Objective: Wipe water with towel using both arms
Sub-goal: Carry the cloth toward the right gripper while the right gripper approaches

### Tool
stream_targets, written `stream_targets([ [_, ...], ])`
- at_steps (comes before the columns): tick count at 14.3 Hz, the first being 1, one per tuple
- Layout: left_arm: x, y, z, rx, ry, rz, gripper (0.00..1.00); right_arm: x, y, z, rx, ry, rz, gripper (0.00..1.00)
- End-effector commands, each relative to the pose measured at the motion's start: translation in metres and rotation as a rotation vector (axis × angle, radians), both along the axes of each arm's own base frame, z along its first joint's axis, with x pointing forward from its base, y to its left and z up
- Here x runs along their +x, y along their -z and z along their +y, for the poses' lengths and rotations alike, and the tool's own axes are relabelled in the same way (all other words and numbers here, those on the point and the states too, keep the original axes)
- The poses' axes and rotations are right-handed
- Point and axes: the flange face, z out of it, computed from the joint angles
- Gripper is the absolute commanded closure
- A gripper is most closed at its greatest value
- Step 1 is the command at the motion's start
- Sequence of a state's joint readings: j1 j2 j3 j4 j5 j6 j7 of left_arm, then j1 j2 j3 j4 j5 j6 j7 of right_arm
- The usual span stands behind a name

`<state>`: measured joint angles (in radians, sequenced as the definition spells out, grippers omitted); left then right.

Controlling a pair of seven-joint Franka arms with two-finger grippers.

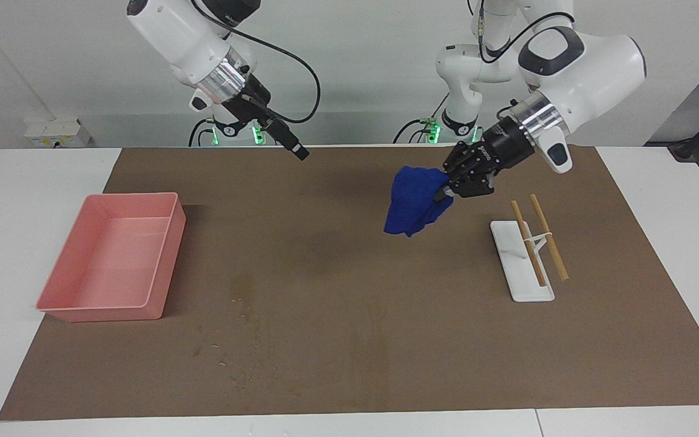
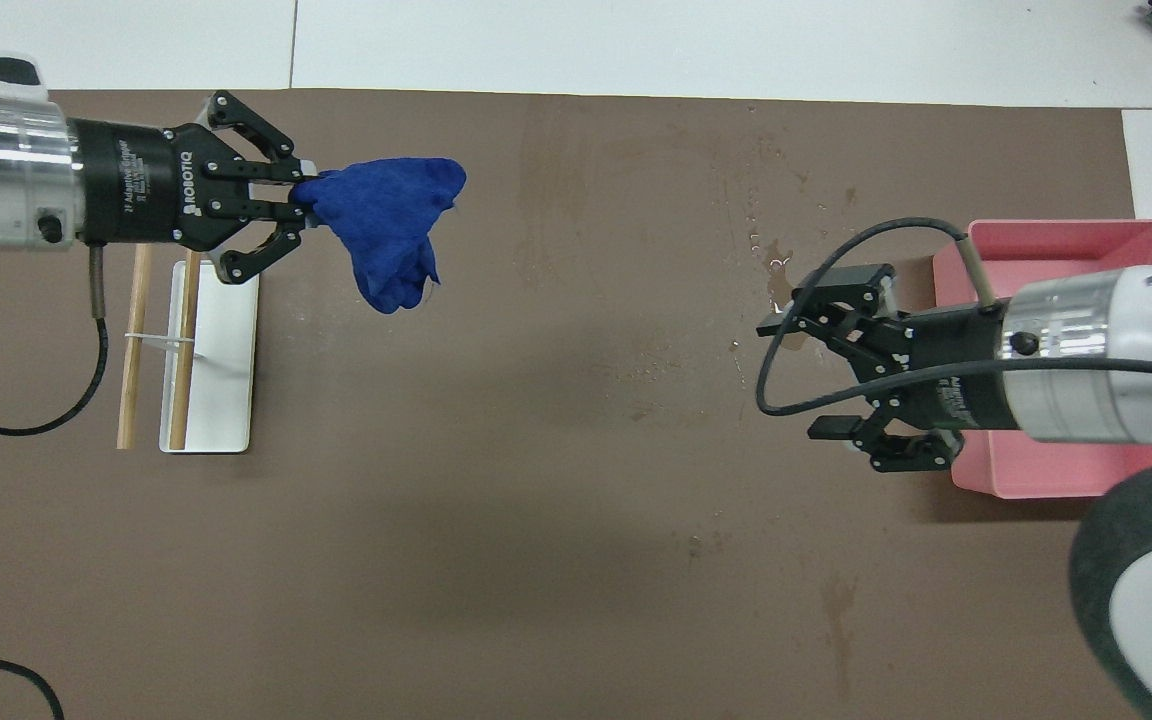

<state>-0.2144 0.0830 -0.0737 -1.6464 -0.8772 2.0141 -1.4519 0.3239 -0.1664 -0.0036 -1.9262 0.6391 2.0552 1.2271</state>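
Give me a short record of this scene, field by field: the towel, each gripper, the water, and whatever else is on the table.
towel: blue towel held in the air, hanging over the brown mat
left gripper: left gripper shut on the towel
right gripper: right gripper open, raised above the mat
water: water on the mat beside the pink bin, not yet wiped
white tray: white tray with wooden sticks, toward the left arm's end
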Motion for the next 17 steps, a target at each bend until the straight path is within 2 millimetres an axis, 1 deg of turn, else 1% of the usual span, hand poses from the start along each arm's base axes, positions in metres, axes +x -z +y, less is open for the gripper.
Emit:
stream_targets([
  [1, -0.03, 0.003, -0.034, -0.015, 0.017, 0.046, 1.0, 0.003, 0.004, 0.009, 0.06, 0.108, -0.012, 0.0],
  [2, -0.044, 0.005, -0.05, -0.011, 0.049, 0.052, 1.0, 0.008, 0.005, 0.009, 0.065, 0.123, -0.026, 0.0],
  [3, -0.052, 0.008, -0.062, -0.009, 0.065, 0.061, 1.0, 0.012, 0.003, 0.008, 0.074, 0.145, -0.043, 0.0],
  [5, -0.059, 0.008, -0.074, -0.011, 0.069, 0.069, 1.0, 0.017, 0.006, 0.008, 0.125, 0.203, -0.014, 0.0],
  [6, -0.063, 0.003, -0.081, -0.016, 0.068, 0.052, 1.0, 0.017, 0.008, 0.009, 0.132, 0.226, 0.001, 0.0],
  [8, -0.072, 0.008, -0.105, -0.026, 0.026, 0.008, 1.0, 0.02, 0.014, 0.01, 0.132, 0.23, 0.017, 0.0],
  [9, -0.076, 0.01, -0.116, -0.033, -0.003, -0.013, 1.0, 0.022, 0.018, 0.012, 0.131, 0.232, 0.024, 0.0],
  [10, -0.081, 0.01, -0.126, -0.041, -0.022, -0.031, 1.0, 0.021, 0.024, 0.024, 0.128, 0.226, 0.043, 0.0],
  [12, -0.089, 0.013, -0.138, -0.055, -0.042, -0.019, 1.0, 0.02, 0.026, 0.028, 0.126, 0.221, 0.051, 0.0],
  [14, -0.091, 0.013, -0.141, -0.062, -0.06, 0.015, 1.0, 0.02, 0.026, 0.028, 0.125, 0.218, 0.051, 0.0],
  [15, -0.092, 0.012, -0.141, -0.065, -0.068, 0.027, 1.0, 0.02, 0.025, 0.026, 0.125, 0.218, 0.048, 0.05],
  [16, -0.094, 0.007, -0.141, -0.07, -0.067, 0.025, 1.0, 0.022, 0.027, 0.023, 0.123, 0.218, 0.054, 0.18],
  [17, -0.095, 0.006, -0.141, -0.071, -0.065, 0.027, 1.0, 0.022, 0.027, 0.022, 0.121, 0.211, 0.051, 0.29],
])
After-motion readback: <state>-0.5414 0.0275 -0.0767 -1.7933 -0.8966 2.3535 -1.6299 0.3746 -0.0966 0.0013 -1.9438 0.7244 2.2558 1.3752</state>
